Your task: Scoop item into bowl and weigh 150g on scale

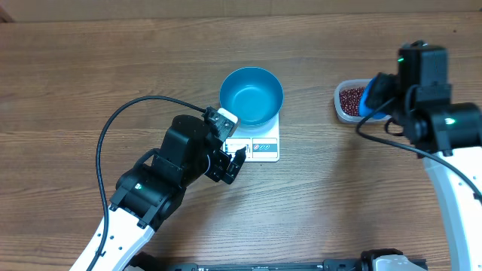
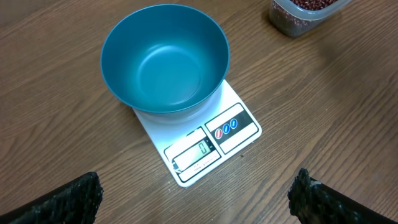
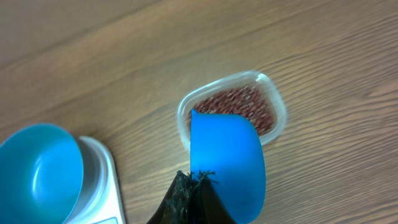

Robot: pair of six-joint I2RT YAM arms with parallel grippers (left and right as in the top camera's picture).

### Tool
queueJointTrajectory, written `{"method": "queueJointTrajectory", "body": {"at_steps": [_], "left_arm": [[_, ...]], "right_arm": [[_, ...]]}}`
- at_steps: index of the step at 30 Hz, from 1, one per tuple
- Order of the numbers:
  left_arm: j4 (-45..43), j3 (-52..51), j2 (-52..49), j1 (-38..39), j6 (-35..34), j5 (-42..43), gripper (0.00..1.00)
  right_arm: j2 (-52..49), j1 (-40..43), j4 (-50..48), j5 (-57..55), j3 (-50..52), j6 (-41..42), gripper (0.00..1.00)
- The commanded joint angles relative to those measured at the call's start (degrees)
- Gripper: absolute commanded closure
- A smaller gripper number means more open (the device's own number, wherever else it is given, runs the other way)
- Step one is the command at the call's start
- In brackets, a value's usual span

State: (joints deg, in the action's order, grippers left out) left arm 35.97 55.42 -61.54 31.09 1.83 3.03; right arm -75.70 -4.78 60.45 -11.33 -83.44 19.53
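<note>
Blue scoop pinched in right end effector, by beans, left end effector spread wide, near scale

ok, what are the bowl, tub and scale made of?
Bowl: looks like plastic, bright blue, smooth with a soft sheen; could be coated metal.
Tub: clear plastic, beans show through its wall.
Scale: white plastic housing, likely; matte top with printed button strip.

The bowl sits on the scale, tub at right.
</note>
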Motion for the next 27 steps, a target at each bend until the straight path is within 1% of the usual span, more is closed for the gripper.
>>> {"method": "queueJointTrajectory", "body": {"at_steps": [1,7,13,20,22,27], "left_arm": [[-0.48,-0.37,-0.22,-0.11,-0.57,0.87,0.00],[-1.16,-0.37,-0.22,-0.11,-0.57,0.87,0.01],[-1.22,-0.37,-0.22,-0.11,-0.57,0.87,0.01],[-1.33,-0.37,-0.22,-0.11,-0.57,0.87,0.00],[-1.42,-0.37,-0.22,-0.11,-0.57,0.87,0.01],[-2.01,-0.37,-0.22,-0.11,-0.57,0.90,0.00]], "right_arm": [[-0.83,2.91,0.70,-0.09,-5.86,-3.13,0.96],[-6.54,7.10,3.82,-0.11,-12.87,-6.47,0.96],[-14.23,7.58,7.89,-0.22,-18.05,-10.97,0.96],[-19.78,7.58,8.24,-5.03,-18.64,-15.54,0.96],[-20.74,7.58,8.00,-7.02,-18.64,-15.67,0.96],[-23.28,7.30,6.95,-7.30,-18.64,-18.60,0.96]]}}
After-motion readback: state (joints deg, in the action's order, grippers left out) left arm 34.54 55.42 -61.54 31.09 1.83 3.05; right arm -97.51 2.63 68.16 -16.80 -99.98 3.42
